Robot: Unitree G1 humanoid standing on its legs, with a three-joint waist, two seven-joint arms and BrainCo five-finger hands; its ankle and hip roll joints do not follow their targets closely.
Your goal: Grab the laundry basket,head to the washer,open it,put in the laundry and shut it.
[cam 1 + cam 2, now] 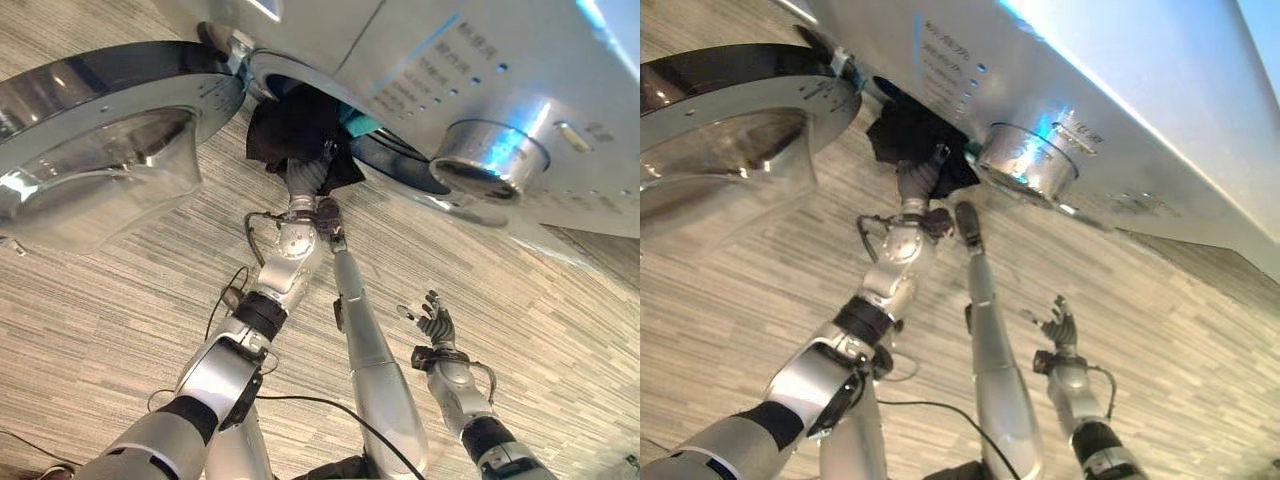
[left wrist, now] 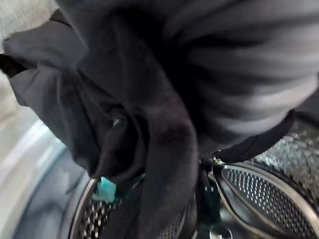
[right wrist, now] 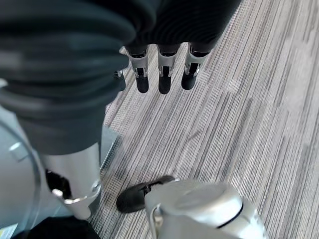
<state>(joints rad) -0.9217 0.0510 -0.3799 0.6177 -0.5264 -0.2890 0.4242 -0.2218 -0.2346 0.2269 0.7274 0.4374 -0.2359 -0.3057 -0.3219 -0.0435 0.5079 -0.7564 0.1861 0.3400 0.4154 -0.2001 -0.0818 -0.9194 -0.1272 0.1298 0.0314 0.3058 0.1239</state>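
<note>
At upper centre, black laundry (image 1: 290,130) hid our left hand (image 1: 305,178), which gripped it; right hand (image 1: 432,320) hung slack-fingered over striped floor (image 1: 120,300).

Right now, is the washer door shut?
No. The washer door is swung wide open, and the left hand is pushing black laundry into the drum opening.

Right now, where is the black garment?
The black garment hangs at the washer's open mouth, bunched over the left robot hand, beside the open door.
</note>
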